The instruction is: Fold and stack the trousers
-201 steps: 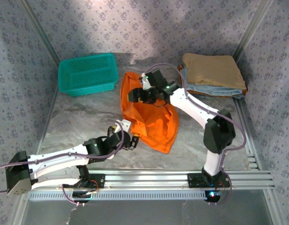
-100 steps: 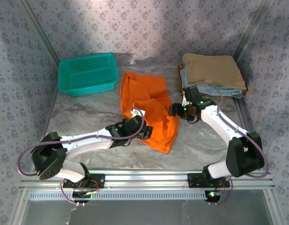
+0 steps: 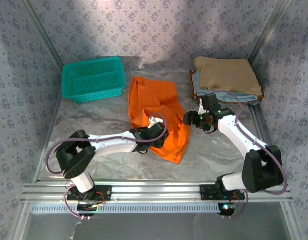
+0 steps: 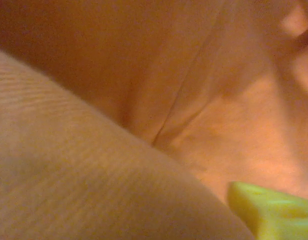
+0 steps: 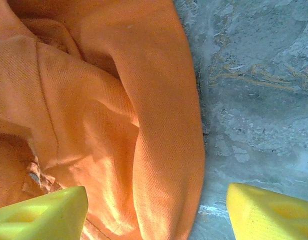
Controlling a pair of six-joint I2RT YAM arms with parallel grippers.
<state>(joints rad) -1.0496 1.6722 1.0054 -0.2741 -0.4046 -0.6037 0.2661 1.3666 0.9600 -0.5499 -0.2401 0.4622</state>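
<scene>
The orange trousers [image 3: 154, 107] lie crumpled in a rough heap at the middle of the table. My left gripper [image 3: 155, 136] is pressed into their lower left part. In the left wrist view orange cloth [image 4: 234, 125] bulges right up to the lens and one yellow fingertip [image 4: 274, 212] pokes out at the lower right; the other finger is hidden. My right gripper [image 3: 190, 119] sits low at the trousers' right edge. In the right wrist view it [image 5: 154, 210] stands open, one finger [image 5: 41, 212] over the cloth [image 5: 119, 125], the other [image 5: 274, 212] over bare table.
A teal basket [image 3: 94, 79] stands at the back left. At the back right a tan folded garment [image 3: 228, 74] rests on light blue folded garments [image 3: 229, 96]. Grey marbled table [image 3: 94, 122] shows left of the trousers, and patterned walls close in the sides.
My left arm has reached forward from the near left and pushed into the trousers' lower part. My right gripper has moved from over the trousers' middle to their right edge.
</scene>
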